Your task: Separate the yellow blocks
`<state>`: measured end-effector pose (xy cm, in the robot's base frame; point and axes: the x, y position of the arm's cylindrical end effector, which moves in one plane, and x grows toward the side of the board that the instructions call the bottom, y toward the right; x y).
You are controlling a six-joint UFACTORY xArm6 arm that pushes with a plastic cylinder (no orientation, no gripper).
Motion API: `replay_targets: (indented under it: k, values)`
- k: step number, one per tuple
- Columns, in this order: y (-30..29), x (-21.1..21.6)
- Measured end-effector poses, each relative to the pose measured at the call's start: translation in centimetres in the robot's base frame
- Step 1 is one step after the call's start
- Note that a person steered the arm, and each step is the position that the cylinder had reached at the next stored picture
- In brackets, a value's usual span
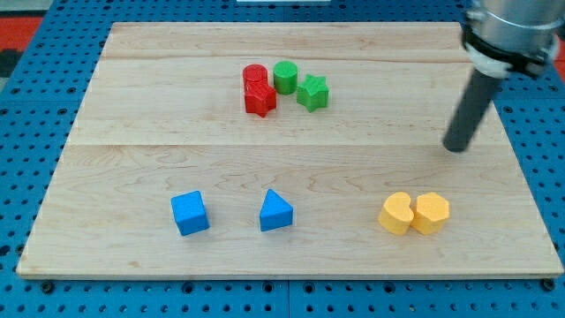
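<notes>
Two yellow blocks sit touching side by side at the view's lower right: a heart-like yellow block (396,213) on the left and a yellow hexagon-like block (431,213) on the right. My tip (456,147) rests on the wooden board (132,124) at the right, above the yellow pair and slightly to their right, clearly apart from them.
A red cylinder (255,77) and a red star (260,98) touch near the top centre, next to a green cylinder (285,77) and a green star (312,92). A blue cube (190,213) and a blue triangle (275,212) lie at the lower left.
</notes>
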<state>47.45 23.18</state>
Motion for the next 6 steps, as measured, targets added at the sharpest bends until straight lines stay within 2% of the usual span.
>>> replay_targets:
  k: [1, 2, 3, 4, 5, 6]
  values:
    - [2.5, 7.2]
    - [-3.6, 10.3]
    - [-7.8, 3.8]
    - [-12.3, -0.7]
    - [-8.9, 3.8]
    - [-7.4, 6.1]
